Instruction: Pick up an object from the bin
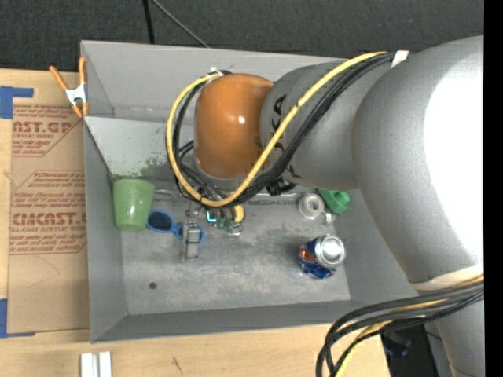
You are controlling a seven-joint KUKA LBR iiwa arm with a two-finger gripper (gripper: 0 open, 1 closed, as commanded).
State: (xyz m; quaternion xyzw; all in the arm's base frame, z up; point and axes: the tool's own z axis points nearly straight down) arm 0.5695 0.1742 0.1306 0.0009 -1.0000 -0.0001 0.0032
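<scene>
Poised under the orange cover, low over the middle of the bin and close to its back wall: the end effector. Wide, narrow or holding something: cannot tell, since cover and looped cables hide most of it from above.

Nearest to it, right at its lower edge: a small greenish bit, touching or apart not clear. Just below the cover and a little toward the view's left: a grey metal finger of the gripper, with blue behind it.

Further to the view's left of that: a flat blue oval, then a pale green cup by the left wall.

To the view's right of the end effector, well apart: a green piece with a silver cap, close beside the arm. Nearer the front wall: a blue and red can with its silver end showing.
</scene>
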